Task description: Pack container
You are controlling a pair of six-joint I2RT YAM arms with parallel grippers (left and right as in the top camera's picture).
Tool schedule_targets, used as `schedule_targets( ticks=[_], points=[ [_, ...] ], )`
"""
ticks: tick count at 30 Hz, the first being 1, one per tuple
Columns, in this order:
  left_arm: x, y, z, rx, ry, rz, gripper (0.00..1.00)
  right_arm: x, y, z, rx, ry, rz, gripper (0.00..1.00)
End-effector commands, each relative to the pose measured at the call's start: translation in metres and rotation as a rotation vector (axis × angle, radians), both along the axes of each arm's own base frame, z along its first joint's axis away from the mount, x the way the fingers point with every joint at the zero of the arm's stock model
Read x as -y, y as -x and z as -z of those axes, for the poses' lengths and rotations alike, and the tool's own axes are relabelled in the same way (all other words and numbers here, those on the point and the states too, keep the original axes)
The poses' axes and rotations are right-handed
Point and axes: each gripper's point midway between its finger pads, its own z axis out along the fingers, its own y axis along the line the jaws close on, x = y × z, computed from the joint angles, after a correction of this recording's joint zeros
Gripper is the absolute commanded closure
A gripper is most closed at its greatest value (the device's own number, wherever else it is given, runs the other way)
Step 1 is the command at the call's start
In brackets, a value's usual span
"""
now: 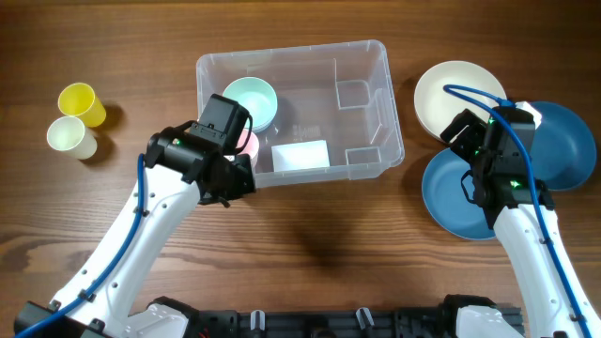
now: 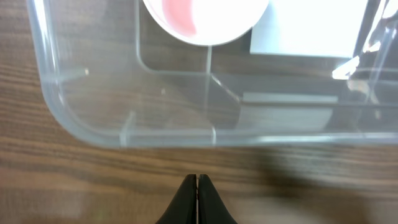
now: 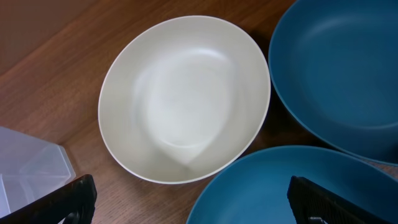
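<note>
- Left gripper [image 2: 197, 186]: jaws pressed together, empty, just outside the container [image 2: 81, 106] wall
- Right gripper [image 3: 193, 199]: jaws spread wide over the cream bowl [image 3: 186, 93], near blue bowls [image 3: 336, 68]
- The container stands mid-table [image 1: 329, 235], holding a mint bowl [image 1: 254, 99] and a pink bowl [image 2: 199, 18]

Container [image 1: 389, 105] w/ mint bowl [image 1: 255, 98], L arm [image 1: 200, 158] over near-left corner.

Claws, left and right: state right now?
Left claw: closed, empty, just outside the container.
Right claw: open, empty, over the cream bowl.
</note>
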Motion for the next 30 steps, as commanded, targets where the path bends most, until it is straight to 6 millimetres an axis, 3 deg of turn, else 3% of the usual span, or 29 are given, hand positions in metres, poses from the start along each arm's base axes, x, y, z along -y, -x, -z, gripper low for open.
schedule_targets(
  ticks=[1,12,21,30],
  points=[
    [-0.006,-0.006,0.003,0.031,-0.034,-0.026,0.96,0.002,-0.003,-0.006,0.013,0.007,0.001,0.00],
    [-0.007,-0.008,0.022,-0.034,-0.077,-0.023,0.96,0.002,-0.003,-0.006,0.013,0.007,0.001,0.00],
    [-0.027,-0.023,0.024,0.008,-0.152,-0.069,0.96,0.002,-0.003,-0.006,0.013,0.007,0.001,0.00],
    [-0.029,-0.008,0.021,-0.054,-0.102,-0.087,0.96,0.002,-0.003,-0.006,0.013,0.007,0.001,0.00]
  ],
)
